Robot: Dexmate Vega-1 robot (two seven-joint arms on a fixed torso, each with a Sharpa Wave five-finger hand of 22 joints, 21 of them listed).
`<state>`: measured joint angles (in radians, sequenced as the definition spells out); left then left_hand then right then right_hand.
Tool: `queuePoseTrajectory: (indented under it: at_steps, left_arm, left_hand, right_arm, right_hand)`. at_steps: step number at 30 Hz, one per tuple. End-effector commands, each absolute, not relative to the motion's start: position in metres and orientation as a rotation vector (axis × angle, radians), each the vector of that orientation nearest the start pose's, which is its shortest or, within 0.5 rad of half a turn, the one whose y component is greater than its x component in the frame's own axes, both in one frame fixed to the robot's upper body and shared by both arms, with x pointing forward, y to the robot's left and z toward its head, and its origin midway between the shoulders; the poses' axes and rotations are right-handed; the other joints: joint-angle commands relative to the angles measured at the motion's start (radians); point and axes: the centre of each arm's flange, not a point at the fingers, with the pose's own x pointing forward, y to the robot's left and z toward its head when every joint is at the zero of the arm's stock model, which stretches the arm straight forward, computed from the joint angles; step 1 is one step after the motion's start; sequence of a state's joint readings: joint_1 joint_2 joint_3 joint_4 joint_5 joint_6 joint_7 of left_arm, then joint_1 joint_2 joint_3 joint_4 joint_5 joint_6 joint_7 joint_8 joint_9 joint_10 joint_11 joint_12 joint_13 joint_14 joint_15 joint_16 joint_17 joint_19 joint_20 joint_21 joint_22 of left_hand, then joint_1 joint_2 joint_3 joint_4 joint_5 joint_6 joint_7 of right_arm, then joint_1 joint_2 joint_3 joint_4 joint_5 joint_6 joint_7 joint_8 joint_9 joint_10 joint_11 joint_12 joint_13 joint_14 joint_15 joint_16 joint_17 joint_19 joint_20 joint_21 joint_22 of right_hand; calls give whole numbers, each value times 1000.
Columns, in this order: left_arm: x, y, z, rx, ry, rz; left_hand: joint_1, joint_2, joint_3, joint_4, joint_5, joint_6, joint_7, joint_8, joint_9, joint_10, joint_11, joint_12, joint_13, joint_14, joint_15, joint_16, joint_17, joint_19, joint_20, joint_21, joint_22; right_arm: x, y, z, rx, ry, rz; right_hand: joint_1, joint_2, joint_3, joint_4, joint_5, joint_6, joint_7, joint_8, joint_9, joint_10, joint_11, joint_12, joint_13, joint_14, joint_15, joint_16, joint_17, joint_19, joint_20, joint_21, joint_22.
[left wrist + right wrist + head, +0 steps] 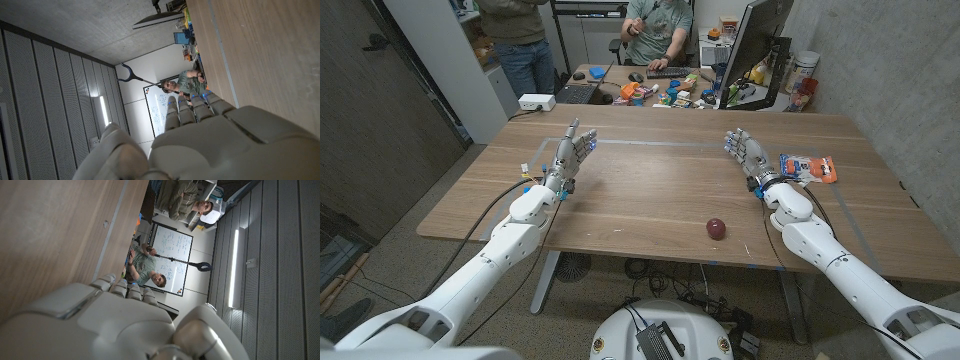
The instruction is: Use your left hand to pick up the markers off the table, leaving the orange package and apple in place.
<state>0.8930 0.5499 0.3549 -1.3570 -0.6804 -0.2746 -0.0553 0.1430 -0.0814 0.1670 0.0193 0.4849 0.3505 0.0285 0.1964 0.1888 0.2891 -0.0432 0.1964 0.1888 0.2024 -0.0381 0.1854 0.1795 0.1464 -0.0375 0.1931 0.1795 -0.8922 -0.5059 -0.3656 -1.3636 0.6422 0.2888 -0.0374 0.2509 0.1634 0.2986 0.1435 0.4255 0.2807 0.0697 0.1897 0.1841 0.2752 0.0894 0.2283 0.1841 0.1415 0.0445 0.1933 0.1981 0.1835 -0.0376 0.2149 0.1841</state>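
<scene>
Since no markers visible anywhere on the wooden table [650,190], looks like pickup either finished or never set up; cannot tell which from these frames.

Going left to right, all relative to the apple [717,228]:

- Well left of apple and farther back: left hand [570,155] on its edge, palm upright, fingers apart and reaching up, grasping nothing. Left wrist view agrees: left hand [210,135] beside bare wood, no marker in or near it.
- Between left hand and apple: bare tabletop, no pens, no caps.
- Apple itself: near the front edge, alone, untouched.
- Just behind and slightly right of apple: right hand [748,155], also on edge, fingers spread, released, holding nothing. Right wrist view: right hand [115,315] over plain wood.
- Right of apple and farther back: orange package [808,167], flat on the table just beside the right wrist, apart from the fingers.

Judgement: "leave in place" half satisfied — apple and package both on the table, neither touched. Marker half: nothing left on the surface to grab, nothing in the left hand either. If markers exist, out of sight of all three cameras.
</scene>
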Motion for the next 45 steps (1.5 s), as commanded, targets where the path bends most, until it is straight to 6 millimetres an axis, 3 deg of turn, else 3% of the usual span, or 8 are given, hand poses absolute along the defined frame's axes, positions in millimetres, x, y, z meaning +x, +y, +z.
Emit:
queuePoseTrajectory:
  at_steps: [1, 14, 22, 35, 45]
  left_arm:
    - [630, 299, -48, -36, -550, -274]
    - [623, 301, -40, 44, -563, -279]
    - [610, 307, -34, 225, -512, -315]
    - [581, 317, -19, 550, -484, -276]
    - [557, 331, -20, 703, -418, -255]
  left_hand:
    - [10, 2, 5, 0, 7, 9, 1, 5, 1, 9, 0, 6, 4, 9, -10, 5, 4, 8, -41, 3, 2]
    - [20, 3, 7, -6, 8, 4, -2, 4, 1, 7, 0, 5, 4, 8, -6, 5, 4, 2, -33, 1, 1]
    - [96, 2, 26, -54, 14, -17, -10, 1, 2, 0, 19, 5, 4, 7, 6, 5, 2, -3, -8, 1, -1]
    - [214, -1, 57, -127, 21, -59, -29, -3, 4, -10, 10, 5, 6, 10, 11, 6, 2, 1, 29, 3, -1]
    - [272, -7, 70, -161, 26, -69, -38, -1, 5, -11, 5, 7, 7, 13, 14, 7, 2, 4, 31, 4, -1]
  right_arm:
    - [631, -275, -50, 91, -589, 135]
    - [628, -276, -51, 93, -600, 119]
    - [626, -275, -52, 95, -610, 106]
    - [621, -269, -51, 101, -636, 84]
    - [618, -265, -55, 105, -637, 61]
  right_hand:
    - [8, 24, 7, -1, 6, 8, 0, 4, 2, 7, -2, 4, 4, 9, -2, 4, 1, 3, -11, 4, 4]
    - [7, 23, 7, -1, 7, 9, 1, 4, 2, 7, -3, 3, 4, 10, -3, 5, 1, 1, -11, 3, 4]
    - [6, 23, 7, -2, 8, 10, -1, 4, 2, 8, -4, 3, 4, 10, -1, 5, 1, -1, -11, 2, 4]
    - [6, 22, 7, -2, 9, 14, -3, 5, 2, 11, -5, 3, 4, 13, -2, 6, 1, -7, -9, -1, 4]
    - [5, 22, 7, -3, 9, 15, -4, 5, 2, 11, -7, 3, 4, 13, -3, 6, 1, -9, -10, -1, 4]
